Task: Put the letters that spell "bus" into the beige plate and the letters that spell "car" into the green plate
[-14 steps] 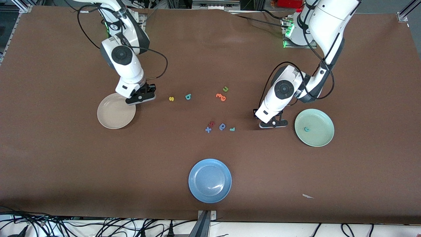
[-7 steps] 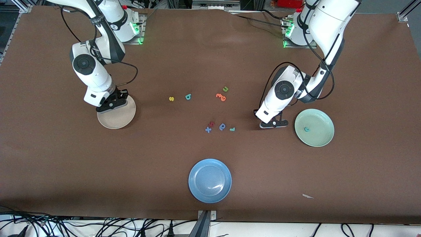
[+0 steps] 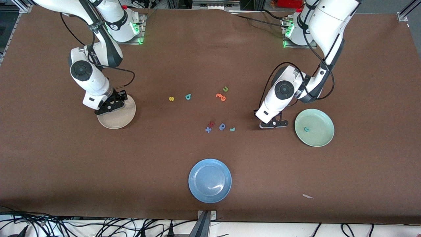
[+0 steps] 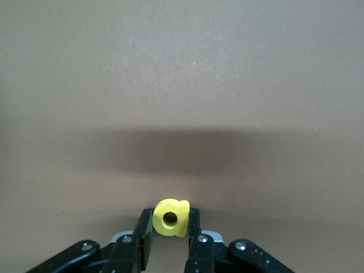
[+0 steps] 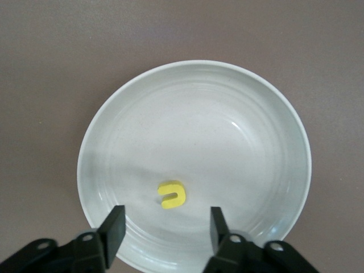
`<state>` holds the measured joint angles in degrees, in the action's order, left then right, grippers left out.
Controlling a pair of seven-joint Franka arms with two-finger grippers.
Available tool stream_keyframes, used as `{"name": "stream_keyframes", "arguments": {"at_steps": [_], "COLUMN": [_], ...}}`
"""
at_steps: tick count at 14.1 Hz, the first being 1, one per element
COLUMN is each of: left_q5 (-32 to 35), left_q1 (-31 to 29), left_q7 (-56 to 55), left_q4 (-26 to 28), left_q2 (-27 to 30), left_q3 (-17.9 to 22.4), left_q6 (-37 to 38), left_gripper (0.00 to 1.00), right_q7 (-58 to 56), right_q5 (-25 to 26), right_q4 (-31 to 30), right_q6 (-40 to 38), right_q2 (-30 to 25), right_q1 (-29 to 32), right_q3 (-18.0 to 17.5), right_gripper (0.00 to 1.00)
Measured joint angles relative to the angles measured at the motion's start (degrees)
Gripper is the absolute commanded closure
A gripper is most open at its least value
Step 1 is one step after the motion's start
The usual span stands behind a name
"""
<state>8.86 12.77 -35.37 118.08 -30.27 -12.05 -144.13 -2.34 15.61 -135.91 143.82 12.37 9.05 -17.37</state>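
Right gripper hangs over the beige plate at the right arm's end of the table, fingers spread wide and empty. Its wrist view shows the yellow "u" lying loose in that plate, between the fingertips but untouched; in the front view the gripper hides this letter.

Left gripper sits low at the table beside the green plate, its fingers pinching the yellow "a". The front view hides that letter under the wrist. A teal "c" lies in the green plate.

Loose on the brown table near its middle are the yellow "s" and teal "b", side by side. Nearer the front camera lies the teal "r", just beside a blue rounded letter. Other small letters nearby are too small to read. A blue plate stands near the table's front edge, with open tabletop around it.
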Motion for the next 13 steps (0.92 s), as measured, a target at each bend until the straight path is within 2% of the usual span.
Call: {"name": "stream_keyframes", "arguments": {"at_steps": [2,4,6,9,10,11,12,13], "left_q5": [0.0,0.1,0.1,0.2,0.8,2.8,4.8,5.9], "left_q1": [-0.7,-3.0,-6.7,-13.7,-16.1,-18.1,-19.8,-20.8], "left_q7": [3.0,9.3,18.5,34.8,40.1,44.0,46.6,48.4], "left_q4": [-1.7,-5.3,-9.0,-10.3,-10.2,-10.1,-10.1,-10.1], "left_q2": [0.0,0.5,1.4,2.6,2.6,2.5,2.4,2.1], "left_q3": [0.4,0.7,0.8,1.1,1.2,1.2,1.2,1.2], "left_q6": [3.0,10.5,18.6,22.7,22.8,22.8,22.8,22.8], "left_gripper": [0.95,0.95,0.95,0.92,0.75,0.22,0.00,0.00], "right_q7": [0.0,0.8,3.7,11.7,14.8,17.8,20.9,24.1], "right_q5": [0.0,-0.4,-1.9,-2.7,-2.8,-2.8,-2.9,-3.0], "right_q4": [0.2,0.3,0.4,1.3,1.8,2.4,3.0,3.6], "right_q6": [0.0,0.0,0.0,0.0,0.0,0.0,0.0,0.0], "right_q2": [0.0,0.0,0.0,0.1,0.3,0.6,1.1,1.9], "right_q1": [0.0,0.0,-0.1,-3.3,-5.1,-7.0,-8.9,-10.9], "right_q3": [-0.1,-0.6,-2.9,-5.3,-5.6,-5.7,-5.7,-5.8], "right_gripper": [0.23,0.23,0.23,0.23,0.23,0.23,0.23,0.23]}}
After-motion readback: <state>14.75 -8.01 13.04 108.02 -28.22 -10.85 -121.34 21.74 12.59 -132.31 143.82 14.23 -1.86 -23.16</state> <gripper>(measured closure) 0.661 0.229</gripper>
